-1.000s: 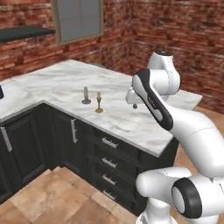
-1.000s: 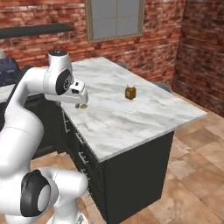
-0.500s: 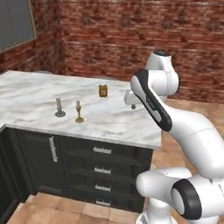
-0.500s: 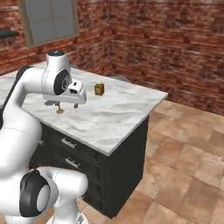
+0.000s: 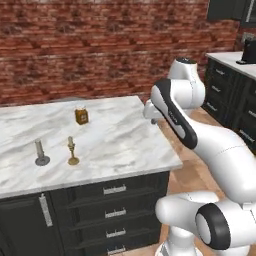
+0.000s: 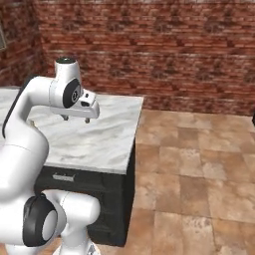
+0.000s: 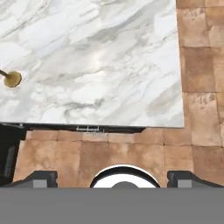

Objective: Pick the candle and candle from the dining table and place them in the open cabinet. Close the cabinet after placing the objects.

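A simulated kitchen with a red brick wall and a tiled floor, where a white robot arm stands at the near right corner of a marble-topped counter point(image 5: 115, 135) on a dark drawer base. Both candles sit toward the lower left of the left base view, upright and just beside each other on the marble: the grey-silver candle point(image 5: 40, 153) furthest left, and the brass-gold candle point(image 5: 72, 151) to its right. A small amber-orange carton point(image 5: 81, 116) stands behind them, nearer the middle of the frame. The hand point(image 6: 77, 118) hangs in the upper left of the right base view, above the counter's right end and well apart from both candles; its fingers are spread wide and carry nothing. In the hand view the brass base of the gold candle point(image 7: 12, 78) peeks in at the left edge, with bare marble across the top and floor tiles below. A dark cabinet corner point(image 5: 227, 9) shows in the upper right of the left base view. The task looks to be at its start, in the approach to a first pick. The next move calls for carrying the hand leftward over the marble, lowering it around one candle's stem without toppling its close neighbour, then pinching it
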Robot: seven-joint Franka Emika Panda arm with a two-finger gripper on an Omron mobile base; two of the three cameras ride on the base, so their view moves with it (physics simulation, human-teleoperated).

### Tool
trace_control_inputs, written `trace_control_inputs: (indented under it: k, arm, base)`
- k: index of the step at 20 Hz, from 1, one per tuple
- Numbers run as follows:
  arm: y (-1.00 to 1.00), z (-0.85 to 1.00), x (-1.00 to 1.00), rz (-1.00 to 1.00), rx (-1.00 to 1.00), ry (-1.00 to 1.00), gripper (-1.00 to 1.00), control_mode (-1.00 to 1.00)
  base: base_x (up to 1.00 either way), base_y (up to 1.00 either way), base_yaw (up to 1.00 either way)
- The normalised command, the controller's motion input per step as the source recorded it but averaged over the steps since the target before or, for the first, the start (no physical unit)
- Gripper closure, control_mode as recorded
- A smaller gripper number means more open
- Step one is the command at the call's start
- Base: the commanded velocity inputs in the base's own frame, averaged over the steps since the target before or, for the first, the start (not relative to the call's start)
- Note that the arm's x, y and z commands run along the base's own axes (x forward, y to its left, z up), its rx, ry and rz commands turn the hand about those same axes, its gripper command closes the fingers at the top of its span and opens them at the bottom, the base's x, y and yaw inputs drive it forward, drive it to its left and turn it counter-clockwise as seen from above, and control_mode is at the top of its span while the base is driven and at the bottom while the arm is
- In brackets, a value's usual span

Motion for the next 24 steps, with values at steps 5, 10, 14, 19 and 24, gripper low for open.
trace_control_inputs:
  k: [5,10,14,19,24]
  arm:
    - [0.00,0.00,0.00,0.00,0.00,0.00,-1.00,1.00]
    - [0.00,0.00,0.00,0.00,0.00,0.00,-1.00,1.00]
    - [0.00,0.00,0.00,0.00,0.00,0.00,-1.00,1.00]
    - [0.00,0.00,0.00,0.00,0.00,0.00,-1.00,1.00]
    - [0.00,0.00,0.00,0.00,0.00,0.00,-1.00,1.00]
  base:
    - [0.15,1.00,-0.34]
    - [0.00,0.90,-0.08]
    - [0.01,0.67,0.04]
    - [0.36,0.52,0.10]
    - [0.36,0.22,0.12]
